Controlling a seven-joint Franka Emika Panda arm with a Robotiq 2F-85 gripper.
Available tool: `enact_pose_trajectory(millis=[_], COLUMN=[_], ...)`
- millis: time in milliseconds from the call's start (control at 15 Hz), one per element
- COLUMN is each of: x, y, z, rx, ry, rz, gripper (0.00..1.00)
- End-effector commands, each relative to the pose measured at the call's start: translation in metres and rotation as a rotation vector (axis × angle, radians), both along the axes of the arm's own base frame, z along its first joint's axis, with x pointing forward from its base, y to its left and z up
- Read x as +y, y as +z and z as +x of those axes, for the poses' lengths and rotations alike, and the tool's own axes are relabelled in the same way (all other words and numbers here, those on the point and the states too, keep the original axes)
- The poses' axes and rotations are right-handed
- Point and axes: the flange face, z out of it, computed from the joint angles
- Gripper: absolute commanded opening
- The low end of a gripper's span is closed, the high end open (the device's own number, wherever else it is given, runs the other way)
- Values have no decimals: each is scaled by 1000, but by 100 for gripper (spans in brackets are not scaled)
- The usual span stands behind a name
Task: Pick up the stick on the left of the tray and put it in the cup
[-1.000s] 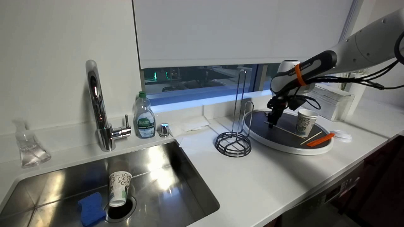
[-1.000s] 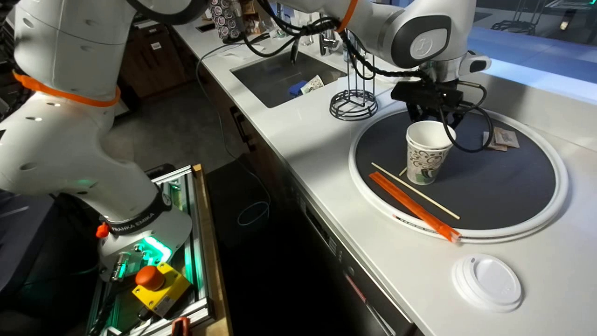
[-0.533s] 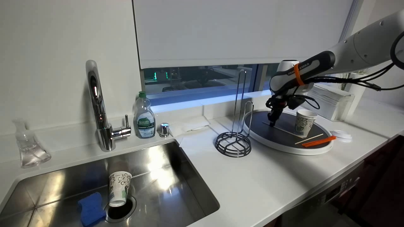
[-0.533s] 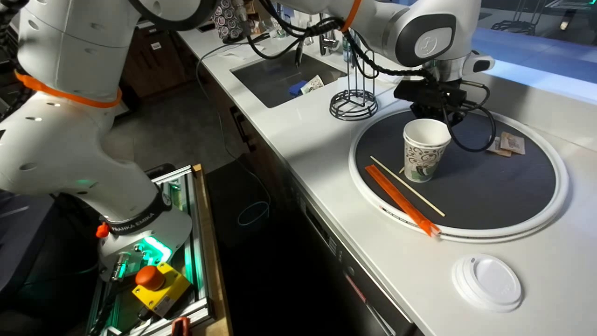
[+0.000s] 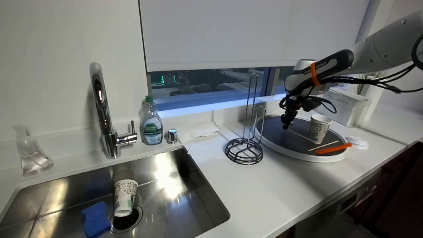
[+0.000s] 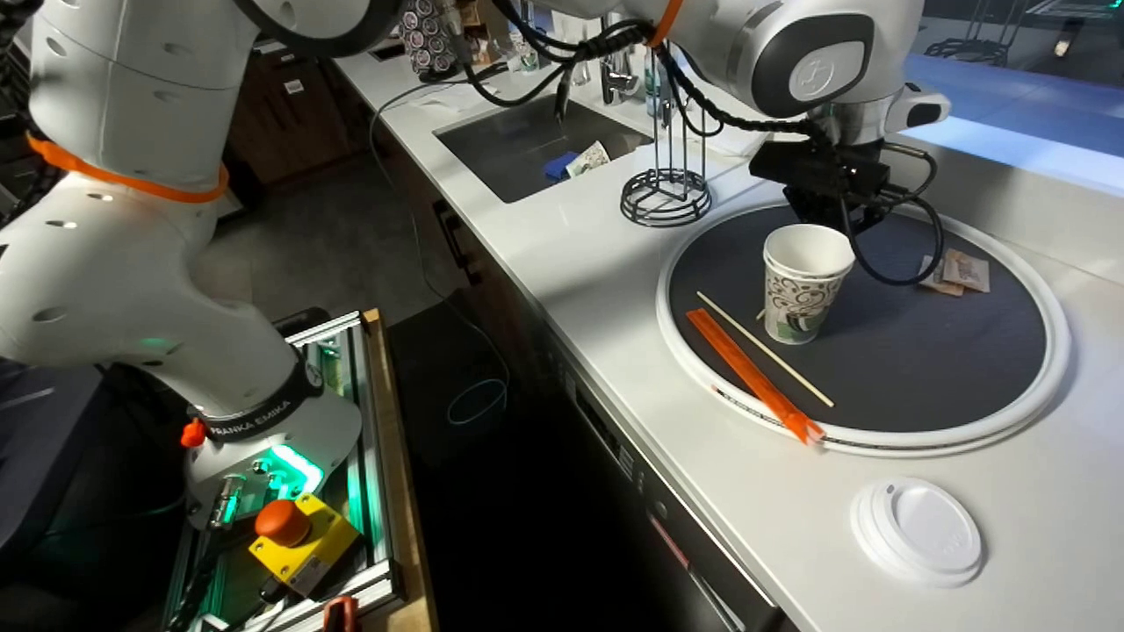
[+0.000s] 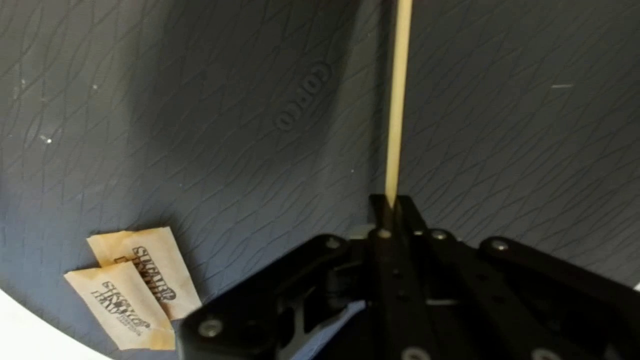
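Note:
The stick [image 7: 397,100] is thin, straight and pale wood. In the wrist view its near end sits between the closed fingertips of my gripper [image 7: 392,207]. In an exterior view my gripper [image 5: 287,125] is just above the tray [image 5: 287,152], and the stick [image 5: 301,136] runs from it toward the cup [image 5: 319,129]. Whether its far end touches the tray is hard to tell. The cup is white paper with a dark swirl pattern, upright on the round dark tray with a white rim. In an exterior view the cup [image 6: 803,298] partly hides the stick; it is outside the wrist view.
Another pale stick [image 6: 764,348] and an orange packet [image 6: 751,373] lie on the tray near the cup. Sugar packets [image 7: 135,290] lie on the tray too. A wire stand [image 5: 244,150] stands beside the tray. White lids [image 6: 918,531] lie on the counter.
My gripper has shut on the stick's end and then risen slightly. The cup, second stick, orange packet and sugar packets shifted a little together, as if the tray turned slightly.

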Motion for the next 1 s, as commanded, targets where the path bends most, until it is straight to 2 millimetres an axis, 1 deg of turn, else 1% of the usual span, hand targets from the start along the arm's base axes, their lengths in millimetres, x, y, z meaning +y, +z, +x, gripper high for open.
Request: enact_pose_trajectory(millis=[0,133,267,467,600,733,933], x=[-2,-2,4,10,9,3,-16], y=[34,53,71,97,113,128,143], z=[-12,-18,-25,-40,-53,-68,-92], rx=[-22,-55,-76,-117,-157,-218,-330], ry=[-33,-39,-47,-36,-38,-50,-58], rz=[59,76,99,138,175,221,268], gripper=[2,2,2,2,2,2,2])
